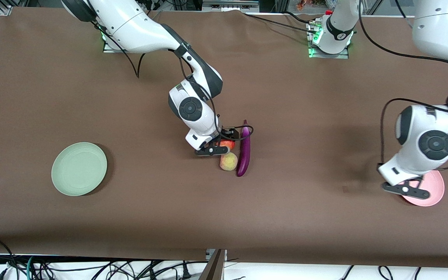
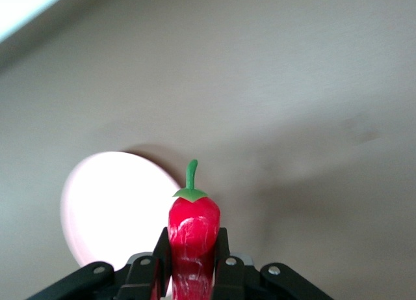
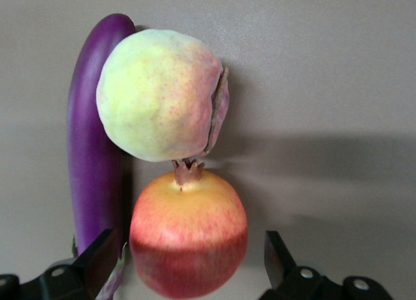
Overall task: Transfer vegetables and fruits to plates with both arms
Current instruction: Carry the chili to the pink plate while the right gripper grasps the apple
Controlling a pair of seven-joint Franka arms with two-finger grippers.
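Observation:
My right gripper point(image 1: 224, 146) is down at the table's middle, open, with its fingers either side of the red-orange apple-like fruit point(image 1: 228, 144), which also shows in the right wrist view point(image 3: 188, 241). The paler peach-like fruit point(image 1: 228, 161) touches it, nearer the front camera. The purple eggplant point(image 1: 244, 149) lies beside both, toward the left arm's end. My left gripper point(image 1: 405, 189) is over the pink plate point(image 1: 434, 191), shut on the red chili pepper point(image 2: 193, 231), green stem pointing away from the hand. The chili is hidden in the front view. The mint green plate point(image 1: 79, 168) sits at the right arm's end.
The brown table cover point(image 1: 305, 128) is bare between the fruit cluster and the pink plate. Cables hang below the table's edge nearest the front camera point(image 1: 91, 268). The arm bases stand along the edge farthest from that camera.

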